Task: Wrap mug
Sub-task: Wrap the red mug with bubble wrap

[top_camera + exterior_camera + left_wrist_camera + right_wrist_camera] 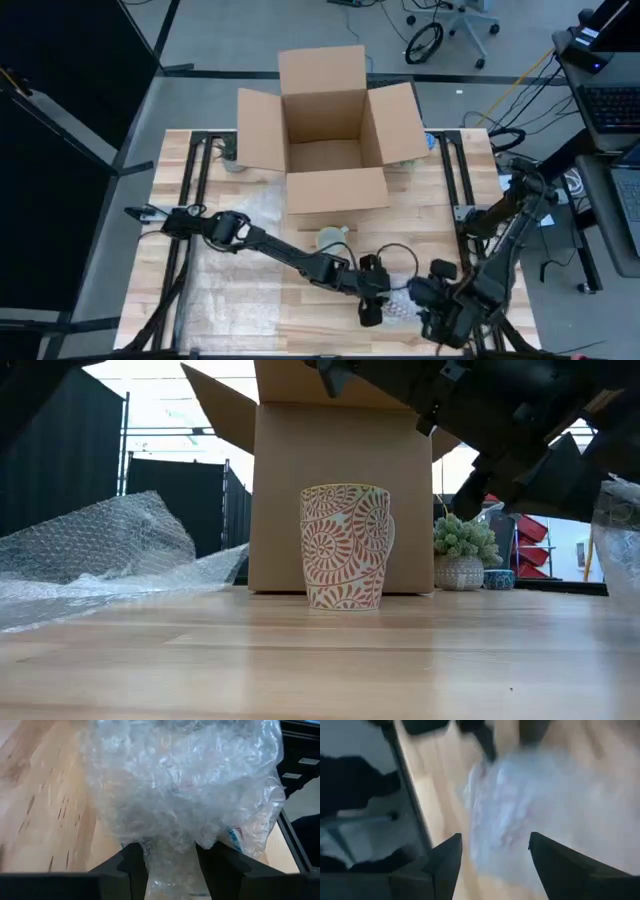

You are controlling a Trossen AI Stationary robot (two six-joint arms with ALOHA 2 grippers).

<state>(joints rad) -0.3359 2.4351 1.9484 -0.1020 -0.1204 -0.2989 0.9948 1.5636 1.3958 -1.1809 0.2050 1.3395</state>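
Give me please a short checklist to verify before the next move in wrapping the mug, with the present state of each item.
1. Mug stands upright on the table: ok.
2. Mug is free of bubble wrap: ok, none touches it yet.
3. Left gripper holds the bubble wrap: ok, wrap sits between its fingers.
4. Right gripper grips the wrap: not ok, fingers open, wrap only ahead of them.
5. Box is open to receive the mug: ok.
6. Wrap lies flat enough: not ok, bunched.
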